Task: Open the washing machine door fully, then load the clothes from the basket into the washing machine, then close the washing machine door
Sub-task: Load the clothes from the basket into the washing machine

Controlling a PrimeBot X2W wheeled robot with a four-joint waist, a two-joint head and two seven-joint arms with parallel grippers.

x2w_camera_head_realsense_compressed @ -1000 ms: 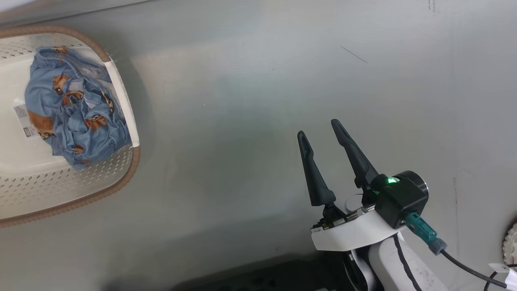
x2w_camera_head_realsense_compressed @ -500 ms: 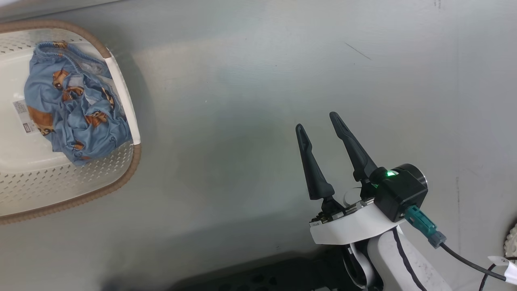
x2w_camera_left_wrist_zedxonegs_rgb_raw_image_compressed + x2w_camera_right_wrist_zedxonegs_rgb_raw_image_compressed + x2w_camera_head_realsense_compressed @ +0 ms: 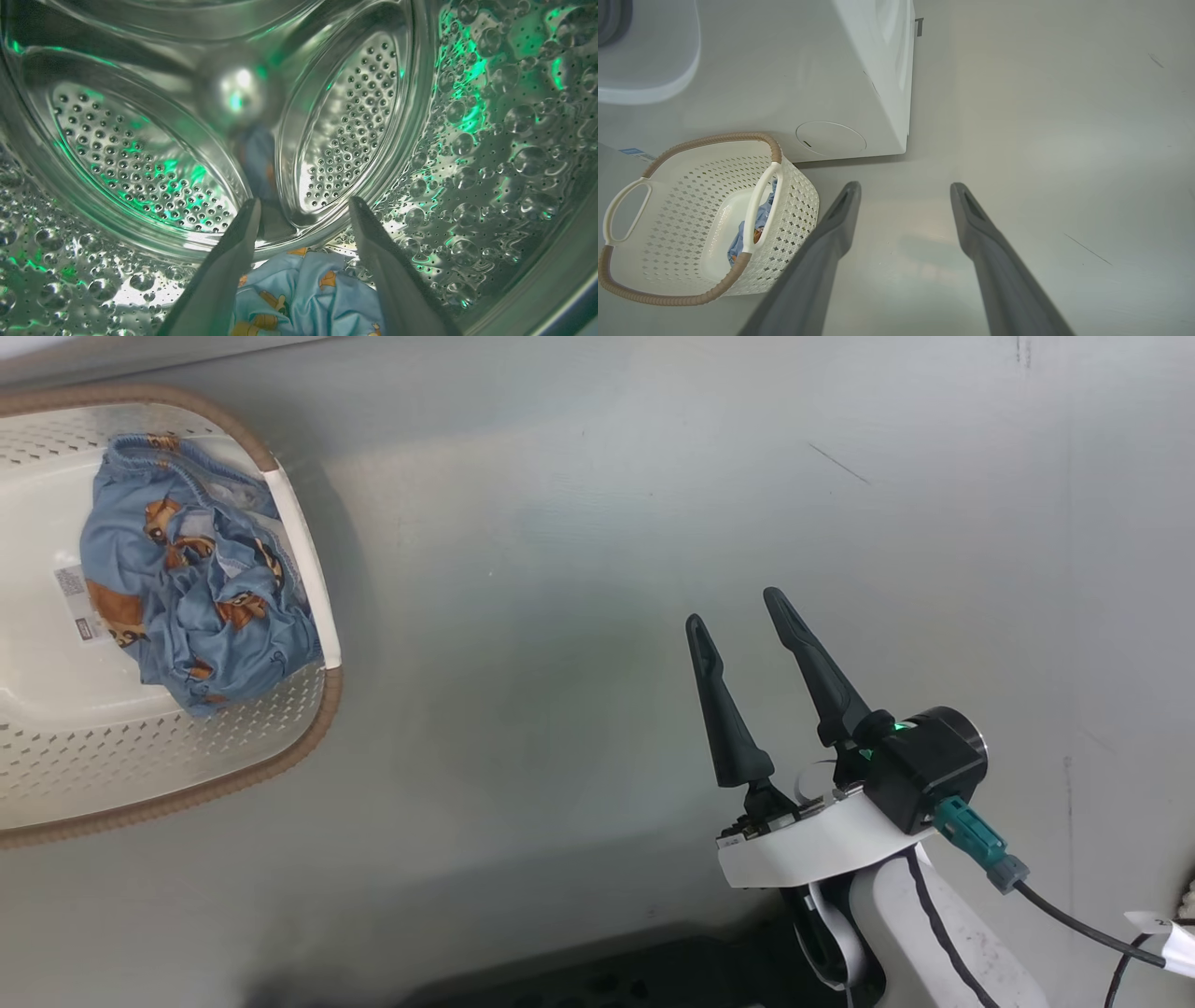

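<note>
Gaping left tool (image 3: 304, 200) inside drum (image 3: 140, 154), empty, near clothes (image 3: 303, 294) | right tool (image 3: 735, 607) spread, empty, well apart from basket (image 3: 322, 709)

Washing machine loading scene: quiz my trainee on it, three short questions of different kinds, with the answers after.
1. True or false: the basket is empty.
2. Where is the left gripper? A) inside the drum B) inside the basket C) under the basket
3. Fill in: the right gripper has its fingers ____ and holds nothing.
Key: 1 false, blue clothes lie in it. 2 A, and a blue printed piece lies in the drum by its fingers. 3 apart.
</note>
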